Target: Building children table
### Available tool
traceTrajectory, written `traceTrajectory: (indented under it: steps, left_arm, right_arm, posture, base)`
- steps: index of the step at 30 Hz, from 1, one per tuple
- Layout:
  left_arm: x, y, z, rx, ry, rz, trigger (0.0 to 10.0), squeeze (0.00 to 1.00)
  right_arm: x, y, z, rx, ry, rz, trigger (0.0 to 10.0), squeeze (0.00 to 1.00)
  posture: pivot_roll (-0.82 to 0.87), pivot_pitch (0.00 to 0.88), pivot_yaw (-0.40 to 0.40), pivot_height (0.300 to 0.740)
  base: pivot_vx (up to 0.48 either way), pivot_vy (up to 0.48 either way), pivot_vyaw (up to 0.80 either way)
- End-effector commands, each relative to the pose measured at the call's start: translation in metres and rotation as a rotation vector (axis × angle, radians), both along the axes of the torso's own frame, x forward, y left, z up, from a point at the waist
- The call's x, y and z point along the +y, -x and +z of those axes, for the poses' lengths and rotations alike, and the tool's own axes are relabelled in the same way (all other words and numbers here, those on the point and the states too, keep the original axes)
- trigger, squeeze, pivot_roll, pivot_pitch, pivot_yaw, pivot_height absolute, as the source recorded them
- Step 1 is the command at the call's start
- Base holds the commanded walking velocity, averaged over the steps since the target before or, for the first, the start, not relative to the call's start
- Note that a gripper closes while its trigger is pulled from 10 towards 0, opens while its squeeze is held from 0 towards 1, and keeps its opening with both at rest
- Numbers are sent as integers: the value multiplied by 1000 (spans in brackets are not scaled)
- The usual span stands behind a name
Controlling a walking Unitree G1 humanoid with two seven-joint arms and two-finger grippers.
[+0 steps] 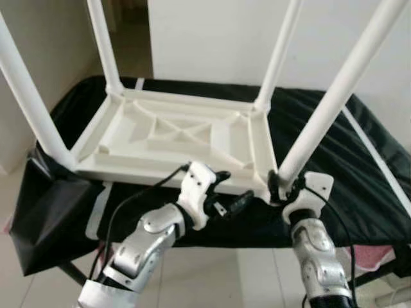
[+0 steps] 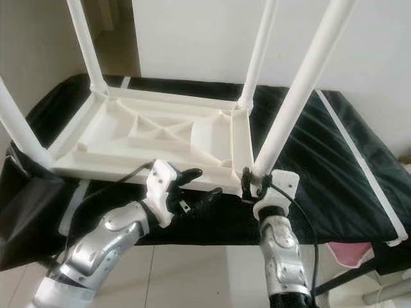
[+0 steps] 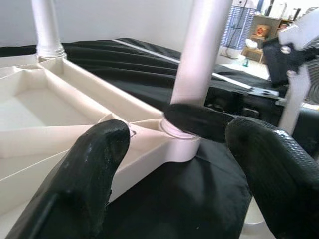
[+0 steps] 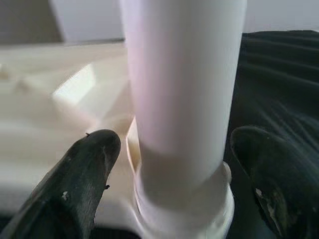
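A white plastic children's table [image 1: 128, 160] lies upside down on a black-covered surface, its ribbed underside facing up and its legs standing upright. My right gripper [image 1: 283, 186] is open, its black fingers [image 4: 89, 169] straddling the base of the near right leg [image 1: 334, 96] at its socket, with small gaps on both sides. My left gripper [image 1: 232, 190] is open just in front of the table's near edge, close to the same corner, holding nothing. The near left leg [image 1: 26, 90] and the two far legs [image 1: 103, 38] stand in their corners.
The black cloth [image 1: 321, 115] covers the whole work surface, with a white strap [image 2: 359, 160] running along its right side. A white wall stands behind. Pale tiled floor [image 2: 192, 276] lies below the near edge, and a pink item [image 2: 350, 253] hangs at the lower right.
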State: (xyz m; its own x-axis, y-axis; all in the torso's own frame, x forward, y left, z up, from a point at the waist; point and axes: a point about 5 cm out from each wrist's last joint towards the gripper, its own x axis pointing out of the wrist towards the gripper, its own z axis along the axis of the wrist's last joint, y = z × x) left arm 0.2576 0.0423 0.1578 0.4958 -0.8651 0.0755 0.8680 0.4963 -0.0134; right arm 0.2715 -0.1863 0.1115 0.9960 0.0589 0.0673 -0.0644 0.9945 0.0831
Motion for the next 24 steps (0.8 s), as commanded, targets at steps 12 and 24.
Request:
traceTrajectory:
  steps: [12,24]
  left_arm:
    - [0,0,3,-25,-9,-66,10000,0]
    - [0,0,6,-35,-4,-55,10000,0]
  right_arm:
    - [-15,-23,14,8,138,277,10000,0]
    - [-2,-33,12,61,194,470,0,0]
  posture:
    - [-8,0,-57,740]
    - [17,0,-78,740]
  base:
    - [0,0,0]
    - [0,0,0]
